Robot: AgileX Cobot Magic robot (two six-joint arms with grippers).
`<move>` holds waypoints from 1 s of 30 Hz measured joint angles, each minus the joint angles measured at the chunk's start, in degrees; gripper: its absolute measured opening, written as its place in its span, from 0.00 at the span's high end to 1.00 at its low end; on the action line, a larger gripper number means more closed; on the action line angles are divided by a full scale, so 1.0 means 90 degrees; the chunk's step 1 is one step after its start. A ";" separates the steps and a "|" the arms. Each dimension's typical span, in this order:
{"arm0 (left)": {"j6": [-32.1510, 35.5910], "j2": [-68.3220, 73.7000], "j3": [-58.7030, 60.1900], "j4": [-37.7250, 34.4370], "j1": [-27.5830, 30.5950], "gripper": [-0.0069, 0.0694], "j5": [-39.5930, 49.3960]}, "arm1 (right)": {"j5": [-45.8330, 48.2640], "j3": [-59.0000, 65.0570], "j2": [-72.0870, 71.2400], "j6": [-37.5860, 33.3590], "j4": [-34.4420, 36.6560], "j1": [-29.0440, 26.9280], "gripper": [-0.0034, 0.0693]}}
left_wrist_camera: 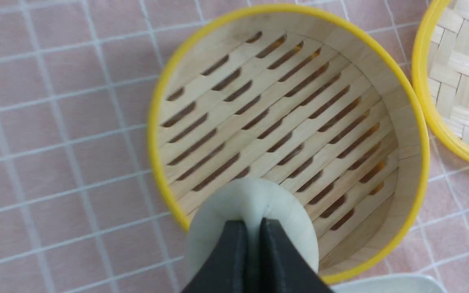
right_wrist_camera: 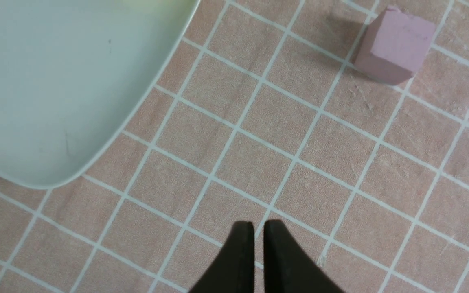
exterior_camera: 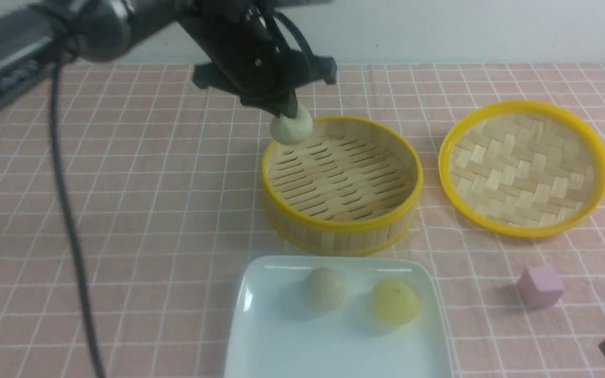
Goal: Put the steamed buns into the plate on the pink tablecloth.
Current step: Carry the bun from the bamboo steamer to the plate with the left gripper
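Note:
My left gripper (exterior_camera: 288, 111) is shut on a pale steamed bun (exterior_camera: 292, 127) and holds it in the air above the far left rim of the bamboo steamer basket (exterior_camera: 342, 185). In the left wrist view the black fingers (left_wrist_camera: 234, 252) pinch the bun (left_wrist_camera: 250, 203) over the basket (left_wrist_camera: 291, 122), which holds nothing else. The white square plate (exterior_camera: 281, 336) lies on the pink tablecloth (exterior_camera: 150, 184) in front of the basket, with a beige bun (exterior_camera: 324, 288) and a yellow bun (exterior_camera: 394, 301) in it. My right gripper (right_wrist_camera: 258, 228) is shut and empty above the cloth beside the plate's corner (right_wrist_camera: 55, 101).
The round woven bamboo lid (exterior_camera: 524, 168) lies upside down to the right of the basket. A small pink cube (exterior_camera: 540, 285) sits right of the plate; it also shows in the right wrist view (right_wrist_camera: 393, 44). The left arm's cable (exterior_camera: 69, 220) hangs over the cloth at left.

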 joint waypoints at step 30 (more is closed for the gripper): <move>-0.0675 -0.0597 0.4883 -0.1123 -0.1145 0.73 -0.2279 | 0.0601 -0.0109 -0.0491 0.0005 0.0270 0.0000 0.87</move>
